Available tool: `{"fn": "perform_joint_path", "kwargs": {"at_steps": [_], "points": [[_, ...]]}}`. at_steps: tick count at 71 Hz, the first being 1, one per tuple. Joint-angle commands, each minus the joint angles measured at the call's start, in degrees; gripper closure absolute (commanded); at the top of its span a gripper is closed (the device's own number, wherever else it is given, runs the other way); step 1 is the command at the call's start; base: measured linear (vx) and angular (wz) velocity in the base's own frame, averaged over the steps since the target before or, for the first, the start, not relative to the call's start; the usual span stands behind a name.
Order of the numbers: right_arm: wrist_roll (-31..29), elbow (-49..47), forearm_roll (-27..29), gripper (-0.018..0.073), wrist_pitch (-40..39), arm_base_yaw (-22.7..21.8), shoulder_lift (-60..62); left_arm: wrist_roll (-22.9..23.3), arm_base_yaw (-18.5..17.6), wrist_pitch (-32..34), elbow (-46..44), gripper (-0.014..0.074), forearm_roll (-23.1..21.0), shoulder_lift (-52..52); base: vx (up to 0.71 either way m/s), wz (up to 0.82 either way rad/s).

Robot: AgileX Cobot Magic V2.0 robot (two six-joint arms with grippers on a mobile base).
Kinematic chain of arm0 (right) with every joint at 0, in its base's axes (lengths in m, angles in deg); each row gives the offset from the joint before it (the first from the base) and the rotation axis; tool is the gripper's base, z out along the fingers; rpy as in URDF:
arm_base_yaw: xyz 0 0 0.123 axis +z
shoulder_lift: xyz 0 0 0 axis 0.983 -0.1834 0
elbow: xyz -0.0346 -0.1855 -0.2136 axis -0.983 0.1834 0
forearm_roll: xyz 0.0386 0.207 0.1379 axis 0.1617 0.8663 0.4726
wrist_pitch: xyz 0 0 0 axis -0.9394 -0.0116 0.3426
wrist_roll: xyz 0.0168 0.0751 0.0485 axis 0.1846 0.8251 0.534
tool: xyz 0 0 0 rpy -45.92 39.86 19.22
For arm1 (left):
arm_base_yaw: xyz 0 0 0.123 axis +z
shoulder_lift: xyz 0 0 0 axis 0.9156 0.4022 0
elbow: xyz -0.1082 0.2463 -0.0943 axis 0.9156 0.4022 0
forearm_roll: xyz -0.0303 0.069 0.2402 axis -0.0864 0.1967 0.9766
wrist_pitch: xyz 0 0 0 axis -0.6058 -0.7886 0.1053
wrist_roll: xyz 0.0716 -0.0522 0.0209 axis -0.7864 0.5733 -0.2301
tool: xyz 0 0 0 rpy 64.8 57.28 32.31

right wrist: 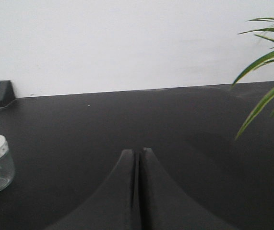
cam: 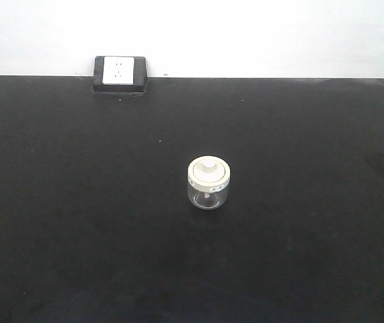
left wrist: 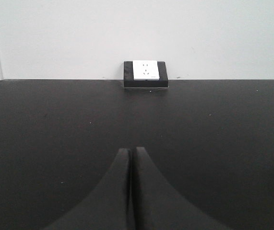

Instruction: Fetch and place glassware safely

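Both black grippers, left (left wrist: 130, 152) and right (right wrist: 137, 154), sat pressed together, empty; squat clear glass jar with cream-white knobbed lid (cam: 209, 183) stood upright mid-table, untouched, awaiting pickup.

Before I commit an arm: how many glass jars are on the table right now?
1. A single lidded glass jar stands upright near the middle of the black table, apart from the wall socket at the far edge. Nothing could hide another in the front view.
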Motion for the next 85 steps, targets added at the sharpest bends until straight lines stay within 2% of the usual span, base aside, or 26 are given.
{"fn": "perform_joint_path", "kwargs": {"at_steps": [1,10,33,85], "points": [[-0.12,0.92,0.10,0.0563,-8.94,0.53,-0.53,0.19,0.03,4.39,1.71,0.0603,-0.48,-0.68,0.00,0.00],[0.46,4.14,0.10,0.0563,-13.01,0.53,0.75,0.19,0.03,4.39,1.71,0.0603,-0.48,-0.68,0.00,0.00],[-0.64,4.02,-0.56,0.0563,-9.13,3.76,3.07,0.19,0.03,4.39,1.71,0.0603,-0.48,-0.68,0.00,0.00],[-0.59,4.02,-0.50,0.0563,-8.51,3.76,3.07,0.19,0.03,4.39,1.71,0.0603,-0.48,-0.68,0.00,0.00]]}}
